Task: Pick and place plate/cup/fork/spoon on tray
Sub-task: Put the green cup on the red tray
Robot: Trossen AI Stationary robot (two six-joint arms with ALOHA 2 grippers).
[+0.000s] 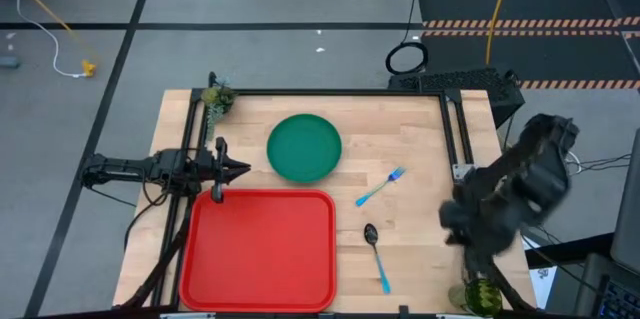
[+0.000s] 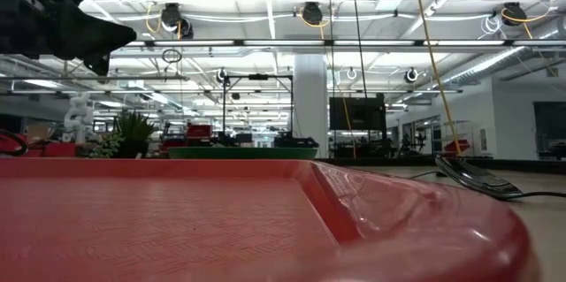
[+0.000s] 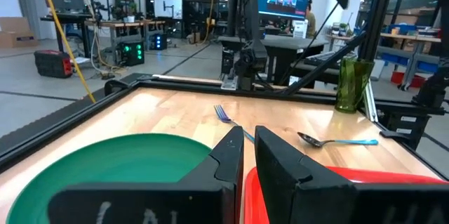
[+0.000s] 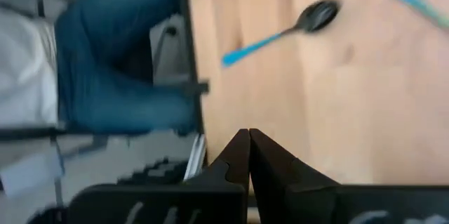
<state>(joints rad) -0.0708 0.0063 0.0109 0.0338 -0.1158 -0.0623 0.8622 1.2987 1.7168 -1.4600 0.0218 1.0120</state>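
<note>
A: Progress so far? The tray looks bare to me from above.

B: It is. Nothing has been set on it. The plate lies flat on the wood just beyond the tray's far edge, and the fork and spoon lie on the table to the tray's right, the spoon nearer the front.

A: And the cup?

B: It stands upright at the table's front right corner, well apart from the tray, close under the right arm.

A: Are the arms holding anything?

B: No. The left gripper hangs by the tray's far left corner, near the plate's rim, its fingers a narrow slit apart with nothing between them. The right gripper is pressed closed and empty, above the table's right side near the spoon.

A: So all four pieces are left?

B: I'd judge so. The plate looks like the nearest candidate for the left arm.
</note>
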